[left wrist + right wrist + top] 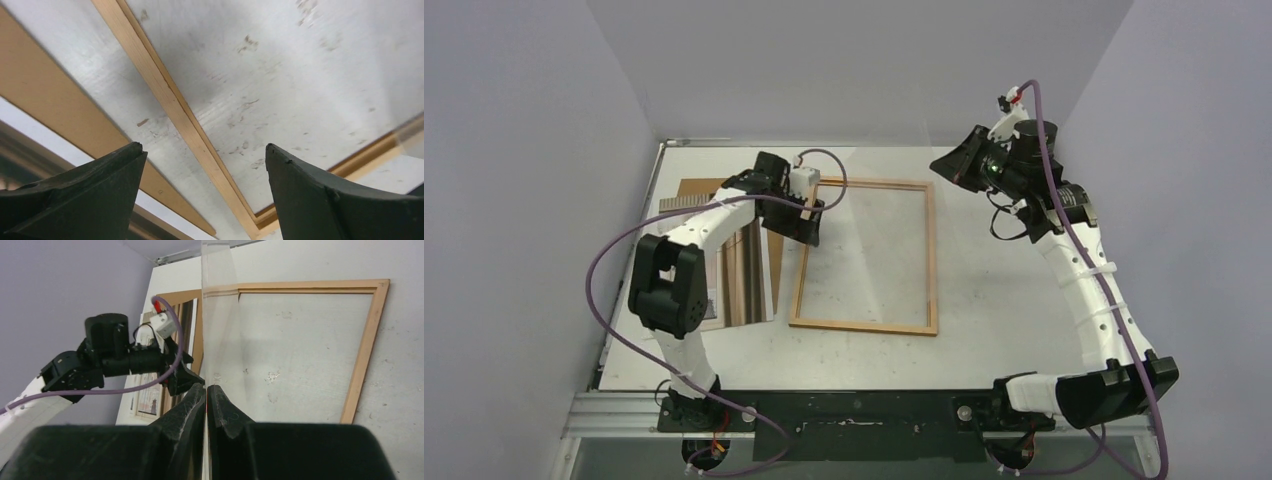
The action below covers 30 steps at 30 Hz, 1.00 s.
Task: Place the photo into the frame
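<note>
Since the striped rectangular paper photo (749, 285), middle left, looks limp, pinch its edge; left gripper (204, 146) gapes empty, right gripper (206, 387) clamps a clear sheet (217, 315).

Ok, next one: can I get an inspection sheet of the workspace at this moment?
Surface: scuffed white tabletop.
Job's things: light-brown wooden rectangular picture frame lies flat at centre; striped paper photo lies to its left, outside it.
Clutter: plain brown fibreboard sheet at the photo's far end; overlap unclear.
Grippers: left claw open over the frame's left rail; right claw shut on a thin clear sheet, raised off the table.
Cables: purple cable loops loosely along each arm.
Surroundings: plain grey walls; metal rails along the table's edges, dark panel at the near side.
</note>
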Each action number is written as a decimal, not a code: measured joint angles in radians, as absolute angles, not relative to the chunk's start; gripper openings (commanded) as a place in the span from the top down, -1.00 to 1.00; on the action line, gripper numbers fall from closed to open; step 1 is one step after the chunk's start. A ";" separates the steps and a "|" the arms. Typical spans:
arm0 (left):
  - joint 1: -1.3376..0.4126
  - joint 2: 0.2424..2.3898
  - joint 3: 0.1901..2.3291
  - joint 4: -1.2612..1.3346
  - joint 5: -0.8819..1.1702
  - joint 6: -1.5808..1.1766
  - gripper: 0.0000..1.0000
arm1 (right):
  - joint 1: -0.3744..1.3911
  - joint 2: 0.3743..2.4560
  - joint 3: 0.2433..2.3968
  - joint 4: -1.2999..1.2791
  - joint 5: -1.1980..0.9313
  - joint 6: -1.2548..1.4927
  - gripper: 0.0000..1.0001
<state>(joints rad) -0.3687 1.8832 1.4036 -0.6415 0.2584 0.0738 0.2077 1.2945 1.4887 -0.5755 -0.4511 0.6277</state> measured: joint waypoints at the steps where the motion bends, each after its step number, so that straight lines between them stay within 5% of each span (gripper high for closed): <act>1: -0.352 1.862 1.424 -0.655 0.294 0.062 -0.80 | 0.216 1.297 1.489 -0.569 -0.450 0.638 0.89; 9: -0.207 1.679 1.518 -0.659 0.508 -0.067 -0.93 | 0.402 1.365 1.545 -0.491 -0.421 0.719 0.89; 19: -0.060 1.499 1.309 -0.563 0.644 -0.263 -0.93 | 0.575 1.385 1.606 -0.395 -0.345 0.801 0.89; 30: 0.026 1.454 1.231 -0.561 0.555 -0.212 -0.93 | 0.517 1.312 1.099 -0.159 -0.211 0.861 0.89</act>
<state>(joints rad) 0.0257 1.4536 1.2308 -0.5610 0.5549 -0.2119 0.5175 1.3117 1.0988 -0.1585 -0.2111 0.8612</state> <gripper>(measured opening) 0.964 0.060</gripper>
